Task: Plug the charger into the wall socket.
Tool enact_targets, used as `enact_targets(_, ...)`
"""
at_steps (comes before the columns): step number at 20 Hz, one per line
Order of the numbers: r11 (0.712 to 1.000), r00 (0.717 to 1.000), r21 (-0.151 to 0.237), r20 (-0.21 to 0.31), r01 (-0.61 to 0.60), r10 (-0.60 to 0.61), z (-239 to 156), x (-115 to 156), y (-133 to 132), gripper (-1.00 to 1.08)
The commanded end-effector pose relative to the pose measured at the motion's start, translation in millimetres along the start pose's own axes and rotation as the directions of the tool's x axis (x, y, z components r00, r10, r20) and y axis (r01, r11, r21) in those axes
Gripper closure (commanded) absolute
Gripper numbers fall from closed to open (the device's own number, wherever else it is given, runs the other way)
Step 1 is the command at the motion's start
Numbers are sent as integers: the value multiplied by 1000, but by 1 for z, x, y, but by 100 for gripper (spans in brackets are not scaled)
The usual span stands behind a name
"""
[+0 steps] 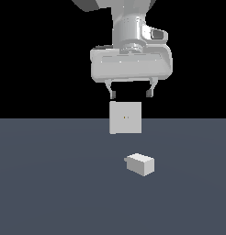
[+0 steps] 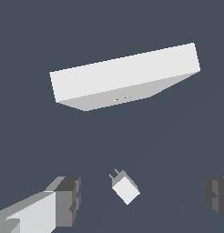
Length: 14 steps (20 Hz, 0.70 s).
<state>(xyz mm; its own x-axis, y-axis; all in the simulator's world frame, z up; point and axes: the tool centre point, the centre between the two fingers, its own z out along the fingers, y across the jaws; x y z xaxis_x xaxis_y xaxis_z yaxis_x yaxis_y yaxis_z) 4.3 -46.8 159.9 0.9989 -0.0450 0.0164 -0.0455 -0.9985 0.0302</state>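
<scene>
While hand (image 1: 132,94) hovers open, charger (image 1: 141,164) unobstructed

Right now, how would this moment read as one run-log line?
phase: pre-grasp | pincer: open, empty, above floor | charger: on floor, untouched | wall socket: upright, unplugged

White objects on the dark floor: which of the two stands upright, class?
The flat square white plate, the wall socket, stands upright with two tiny dots at its centre. The small white block, the charger, lies flat.
</scene>
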Motion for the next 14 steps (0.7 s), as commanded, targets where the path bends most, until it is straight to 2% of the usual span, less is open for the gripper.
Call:
enact_targets(1, 1000, 1000, 0, 0, 0, 0, 0, 0, 0, -92)
enact_targets(14, 995, 995, 15, -37, 97, -97, 11, -13, -2, -92)
